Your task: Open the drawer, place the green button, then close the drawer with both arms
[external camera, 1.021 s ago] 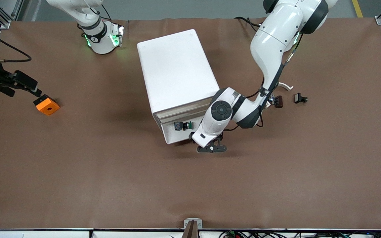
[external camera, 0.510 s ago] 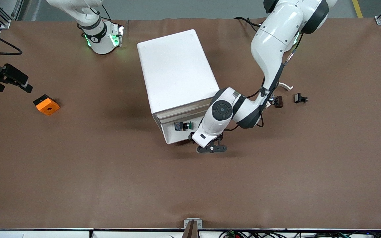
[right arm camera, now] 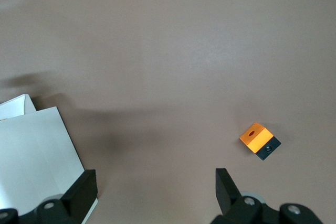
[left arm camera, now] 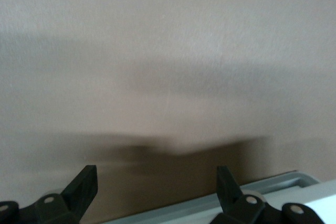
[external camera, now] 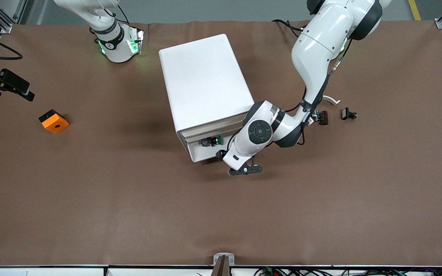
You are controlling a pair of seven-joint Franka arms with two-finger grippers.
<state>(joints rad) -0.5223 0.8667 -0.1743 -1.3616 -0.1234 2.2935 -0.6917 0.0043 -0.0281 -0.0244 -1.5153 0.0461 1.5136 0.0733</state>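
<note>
I see button [external camera: 210, 141] in part-open drawer [external camera: 205, 151], frame centre; left hand [external camera: 231, 165] at its front, fingers apart; right hand [external camera: 8, 85], frame's left edge, fingers apart.

Front view: the left arm's wrist [external camera: 252, 140] covers the end of the drawer [external camera: 205, 152] toward the left arm's end of the counter, so that corner and the left claw's contact with it cannot be confirmed. The button [external camera: 209, 142] in the drawer is too small to make out beyond a dark body and green cap. The right claw [external camera: 12, 87] is partly cut off by the picture's edge. Two small black pieces [external camera: 348, 114] beside the left arm are too small to identify. Left wrist view: of the drawer only a pale rim [left arm camera: 273, 188] shows, cut off at the edge.
</note>
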